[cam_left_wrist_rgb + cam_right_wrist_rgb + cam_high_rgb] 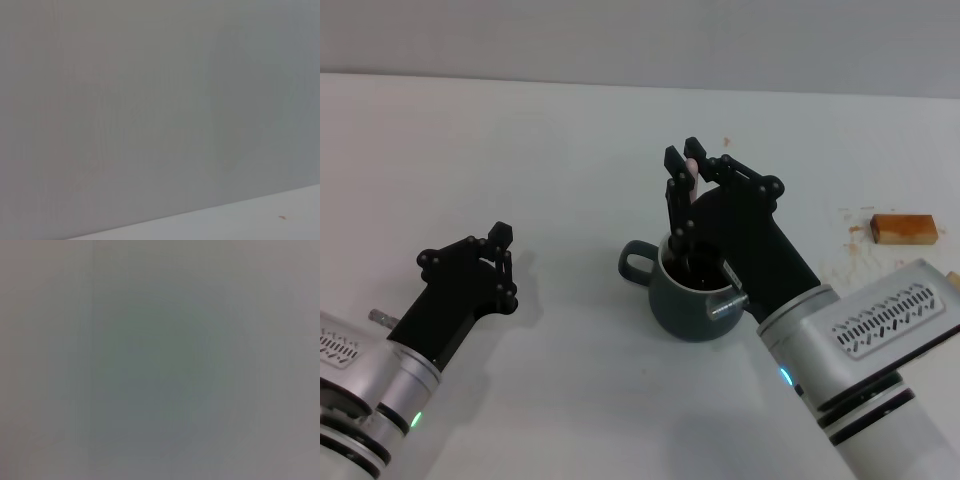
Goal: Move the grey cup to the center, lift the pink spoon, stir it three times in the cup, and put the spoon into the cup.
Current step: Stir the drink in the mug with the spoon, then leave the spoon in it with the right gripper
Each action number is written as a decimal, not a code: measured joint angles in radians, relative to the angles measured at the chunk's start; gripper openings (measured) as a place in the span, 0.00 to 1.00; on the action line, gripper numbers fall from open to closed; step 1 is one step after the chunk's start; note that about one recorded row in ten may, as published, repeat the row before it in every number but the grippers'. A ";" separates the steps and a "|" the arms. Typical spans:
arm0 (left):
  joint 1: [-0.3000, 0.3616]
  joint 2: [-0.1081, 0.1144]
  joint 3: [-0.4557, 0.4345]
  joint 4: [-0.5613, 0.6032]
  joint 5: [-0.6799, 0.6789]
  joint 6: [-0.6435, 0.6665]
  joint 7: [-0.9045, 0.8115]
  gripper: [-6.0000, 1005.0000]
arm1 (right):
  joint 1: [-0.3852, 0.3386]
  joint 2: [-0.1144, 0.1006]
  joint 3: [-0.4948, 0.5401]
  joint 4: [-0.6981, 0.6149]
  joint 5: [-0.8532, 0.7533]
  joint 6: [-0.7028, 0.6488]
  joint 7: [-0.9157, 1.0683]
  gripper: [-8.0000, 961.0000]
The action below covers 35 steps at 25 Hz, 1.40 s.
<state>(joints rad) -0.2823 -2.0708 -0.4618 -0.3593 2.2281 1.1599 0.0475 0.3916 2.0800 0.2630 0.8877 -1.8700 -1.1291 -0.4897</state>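
Right tool (686, 165) pinching pink spoon (691, 178) by upper handle, bowl probably down in grey cup (692, 294) mid-bench (570, 150); light, slim, slippery, so grip high and firm; cup heavy, stiff, chippable; left tool (503, 262) parked aside, apparently pressed together.

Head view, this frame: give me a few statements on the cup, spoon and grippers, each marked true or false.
1. The right gripper holds the spoon above the cup. True.
2. The spoon lies flat on the table. False: it stands roughly upright between the right gripper's fingers, its lower end down in the cup.
3. The left gripper grips the cup's handle. False: it hangs apart from the cup, on the robot's left, holding nothing.
4. The cup stands upright, handle toward the robot's left. True.
5. A wooden block lies inside the cup. False: it lies on the table, off to the robot's right.
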 joint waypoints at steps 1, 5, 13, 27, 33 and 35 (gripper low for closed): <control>0.000 0.000 0.000 0.000 0.000 0.000 0.000 0.00 | 0.003 0.000 0.000 -0.005 0.000 0.000 0.003 0.01; -0.003 -0.001 0.000 0.003 -0.001 0.000 0.000 0.00 | 0.008 -0.003 0.013 -0.020 0.000 -0.003 0.004 0.01; -0.006 -0.002 0.000 0.005 0.000 -0.006 0.000 0.00 | -0.074 -0.010 0.021 -0.023 -0.037 -0.029 -0.002 0.01; -0.002 -0.002 0.002 0.008 0.007 -0.005 0.000 0.00 | -0.069 -0.002 -0.003 0.027 -0.064 0.021 -0.004 0.01; -0.001 -0.002 0.000 0.008 0.007 -0.002 0.000 0.00 | -0.025 -0.001 0.026 0.003 -0.064 0.045 -0.001 0.01; -0.002 -0.002 0.000 0.007 0.006 -0.002 0.000 0.00 | -0.023 -0.003 0.044 -0.007 -0.064 0.046 -0.001 0.01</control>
<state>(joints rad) -0.2844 -2.0724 -0.4617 -0.3523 2.2344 1.1582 0.0475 0.3691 2.0775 0.3068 0.8810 -1.9344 -1.0835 -0.4904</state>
